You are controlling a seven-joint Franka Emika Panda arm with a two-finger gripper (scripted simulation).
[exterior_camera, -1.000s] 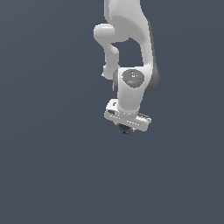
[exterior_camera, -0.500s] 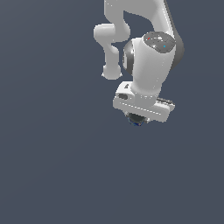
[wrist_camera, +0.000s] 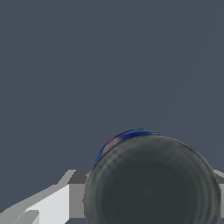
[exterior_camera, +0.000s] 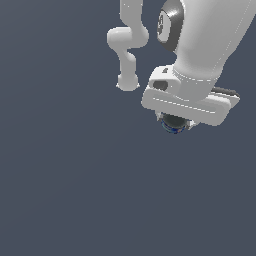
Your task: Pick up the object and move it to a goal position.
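The object [exterior_camera: 174,123] is a small round can with a dark top and a blue side band. It hangs just under the white hand of my gripper [exterior_camera: 176,126] in the exterior view, high above the grey floor. In the wrist view the object [wrist_camera: 151,181] fills the near field, its dark ringed top facing the camera and a blue rim showing behind. A white finger [wrist_camera: 48,205] presses against its side; the other finger shows at the can's other side, partly cut off by the view's right edge. The gripper is shut on the object.
The white arm [exterior_camera: 210,35] rises toward the exterior view's upper right, with its base links [exterior_camera: 127,50] behind. A plain dark grey floor [exterior_camera: 75,190] lies all around.
The arm has risen and swung toward the camera and the exterior view's right, carrying the object; the hand looks much larger now.
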